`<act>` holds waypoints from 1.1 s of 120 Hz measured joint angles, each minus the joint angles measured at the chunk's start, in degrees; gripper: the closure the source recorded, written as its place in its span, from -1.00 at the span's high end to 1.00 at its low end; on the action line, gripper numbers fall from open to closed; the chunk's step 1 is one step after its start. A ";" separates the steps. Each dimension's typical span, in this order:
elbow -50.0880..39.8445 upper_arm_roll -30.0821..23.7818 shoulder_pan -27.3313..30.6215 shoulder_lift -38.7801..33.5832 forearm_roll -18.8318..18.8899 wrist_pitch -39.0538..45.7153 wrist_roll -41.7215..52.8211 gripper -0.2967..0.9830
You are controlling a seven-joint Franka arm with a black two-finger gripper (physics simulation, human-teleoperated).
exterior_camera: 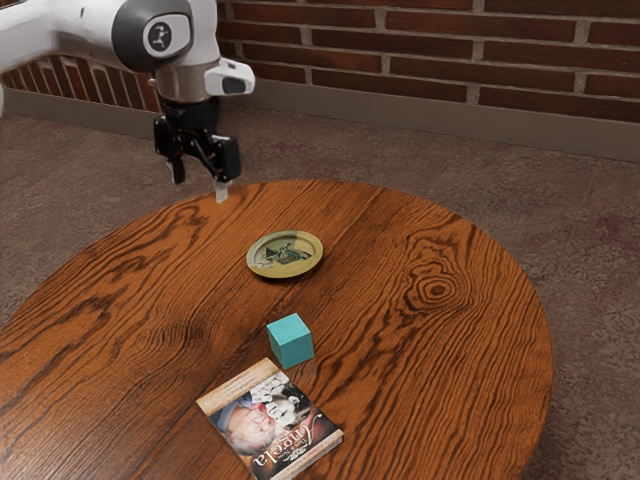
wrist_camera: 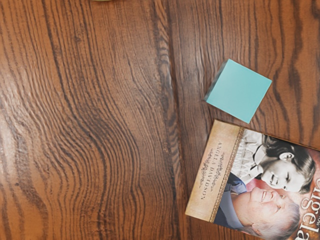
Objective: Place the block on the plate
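Book [exterior_camera: 270,422] nearest in exterior view; block [exterior_camera: 290,341] at its 12 o'clock, on the table [exterior_camera: 430,375]. Plate [exterior_camera: 285,271] beyond, empty. Tool [exterior_camera: 200,189] toward plate's 10 o'clock, spread wide, holding nothing. Grasp, carry, placing all remain.

Below the jaws there is a round wooden table [exterior_camera: 130,320], brown, with dark wavy grain. On it a book [exterior_camera: 270,420] lies flat, lower than the jaws and well apart from them, toward the exterior view's camera. Its cover carries a black-and-white photo of a child, an older face in colour, and the name Angela Davidson on a tan strip. Beyond the jaws stands a red-brown brick wall [exterior_camera: 430,50] with a grey baseboard [exterior_camera: 420,113]. The mottled floor [exterior_camera: 480,180] is lower than the jaws.
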 joint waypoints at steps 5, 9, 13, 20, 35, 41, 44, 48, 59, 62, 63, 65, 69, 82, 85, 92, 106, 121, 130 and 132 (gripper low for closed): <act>0.04 -0.03 0.27 0.03 0.00 0.01 0.12 0.54; 0.00 -0.12 0.26 0.03 0.00 0.00 0.21 0.54; -0.03 -0.15 0.00 0.07 -0.01 0.02 0.29 0.54; 0.12 0.21 -0.70 0.55 -0.05 0.15 0.45 0.54; 0.24 4.85 -1.74 3.48 -0.22 2.11 1.51 0.53; 0.25 7.90 0.01 6.12 -1.06 3.55 2.50 0.53; 0.24 8.99 1.01 7.20 -1.43 4.35 3.02 0.53; 0.24 9.83 1.75 8.44 -1.86 5.48 3.68 0.54; -0.07 7.47 2.02 11.43 -3.11 9.16 5.22 0.54; -0.40 6.13 1.95 12.23 -3.52 10.27 5.53 0.54; -0.64 5.65 1.97 12.41 -3.63 10.70 5.63 0.54; -1.14 4.68 2.10 12.71 -3.83 11.55 5.85 0.54; -2.23 2.76 2.73 13.01 -4.15 13.20 6.40 0.53; -5.87 -0.02 4.22 12.68 -4.78 18.52 8.94 0.53; -6.83 -0.56 4.58 12.63 -4.87 19.71 9.57 0.53; -8.35 -2.71 5.88 12.75 -5.03 22.20 10.94 0.54; -11.59 -6.97 8.50 13.10 -4.96 26.74 13.31 0.54; -15.19 -10.05 8.67 12.99 -4.69 31.27 15.32 0.54; -16.52 -13.20 8.83 12.88 -4.56 33.00 16.10 0.54; -17.01 -13.72 8.89 12.82 -4.54 33.33 16.22 0.53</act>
